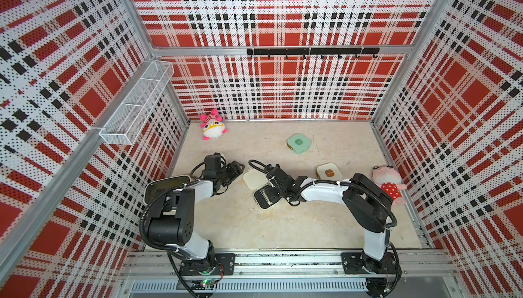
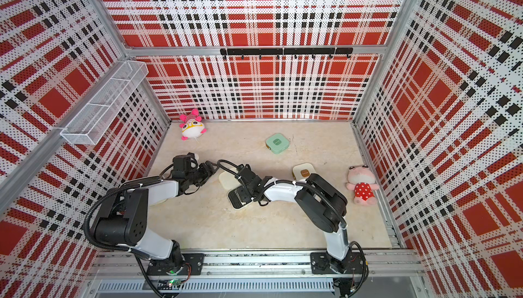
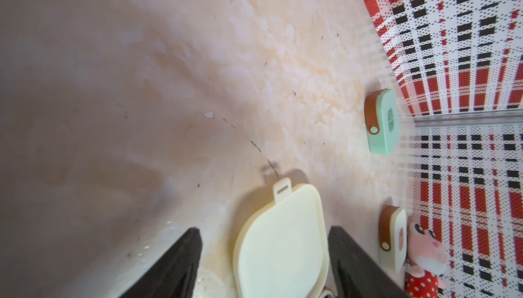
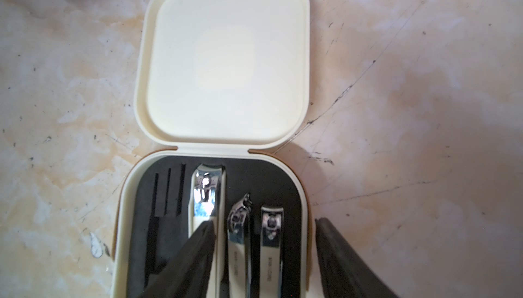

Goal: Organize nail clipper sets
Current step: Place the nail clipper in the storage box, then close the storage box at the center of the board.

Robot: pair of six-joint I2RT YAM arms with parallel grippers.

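Two robot arms work over a marbled tabletop [image 1: 283, 225]; between them lies an open cream case [image 4: 223, 152], its lid [image 4: 226, 61] folded flat back beside its black tray [image 4: 266, 177]. Three silver tools sit side by side in the tray: a large clipper [image 4: 208, 194], a curved nipper [image 4: 239, 217] and a small clipper [image 4: 271, 225]; three narrow slots [image 4: 168, 192] next to them look empty. The right gripper [image 4: 264, 223] hovers over the tray with its jaws spread; one finger is above the large clipper, the other just outside the case wall, and they pinch nothing. The left gripper [image 3: 264, 230] has its jaws spread on either side of the lid, without clamping it. Farther back, a mint green case [image 1: 299, 143] and a closed cream case [image 1: 329, 172] lie shut, well apart from each other. By this showing the open set looks nearly packed; closing its lid appears to be left, and perhaps grouping the three cases.
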